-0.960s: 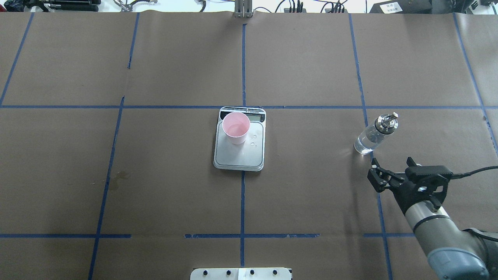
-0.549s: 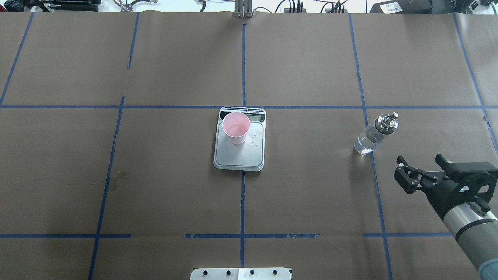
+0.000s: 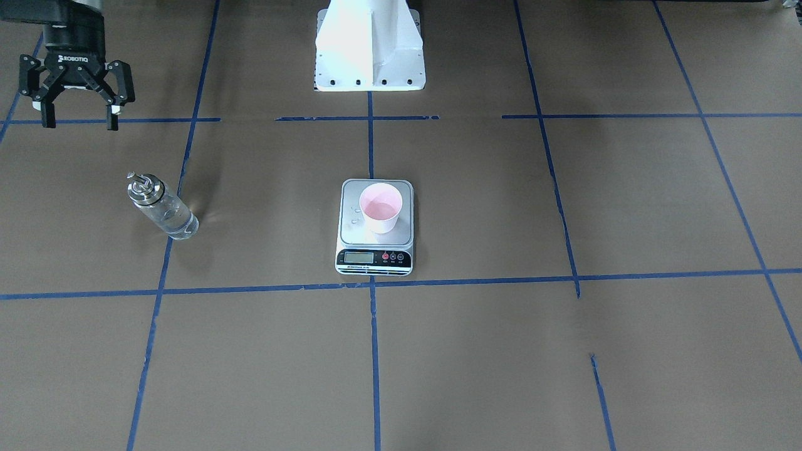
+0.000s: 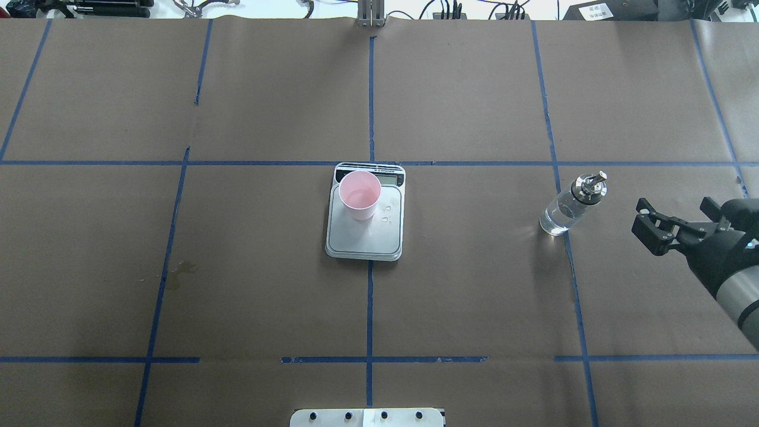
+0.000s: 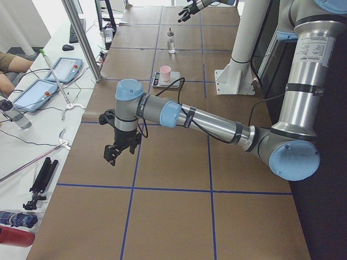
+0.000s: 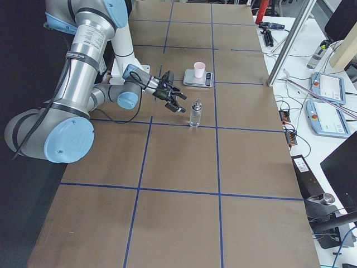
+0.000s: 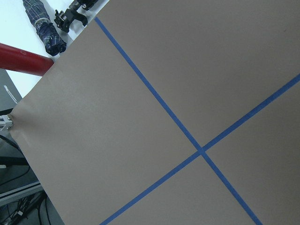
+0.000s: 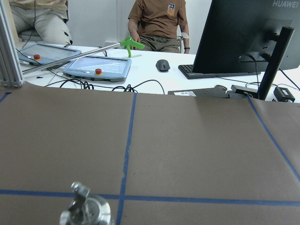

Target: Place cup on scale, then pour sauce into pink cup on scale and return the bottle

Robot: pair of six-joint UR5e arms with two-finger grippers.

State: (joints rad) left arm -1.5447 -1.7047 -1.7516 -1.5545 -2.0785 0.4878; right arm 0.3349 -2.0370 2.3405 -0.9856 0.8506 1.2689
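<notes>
The left arm (image 5: pixel 212 122) and its twin are silver-grey metal tubes with pale blue round joint caps (image 5: pixel 293 161) and black bands. A thin black cable (image 5: pixel 185 89) runs along it. The black right gripper (image 3: pixel 79 121) bears white ROBOTIQ lettering; the left gripper (image 5: pixel 111 158) is black too. The white pedestal (image 3: pixel 369 44) has small black screws (image 3: pixel 358 82) along its foot.

Worktop (image 4: pixel 474 296) covered in brown paper, blue tape lines (image 4: pixel 370 101) marking grid. Faint stain (image 4: pixel 181 271) on paper beside left-hand tape line.

White side desk (image 8: pixel 154 82) past worktop's far edge: two tablets (image 8: pixel 97 67) side by side, green-handled tool (image 8: pixel 129 44) behind them, mouse (image 8: pixel 162 65), keyboard (image 8: pixel 201 70), dark monitor (image 8: pixel 243 33) on black stand. Person in brown shirt (image 8: pixel 159 18) seated behind desk; second person (image 8: pixel 40 16) partly cut off at frame's left.

Off worktop's corner: red cylinder (image 7: pixel 21 58), folded dark checked umbrella (image 7: pixel 44 28), black tripod (image 5: pixel 40 181) lying flat.
</notes>
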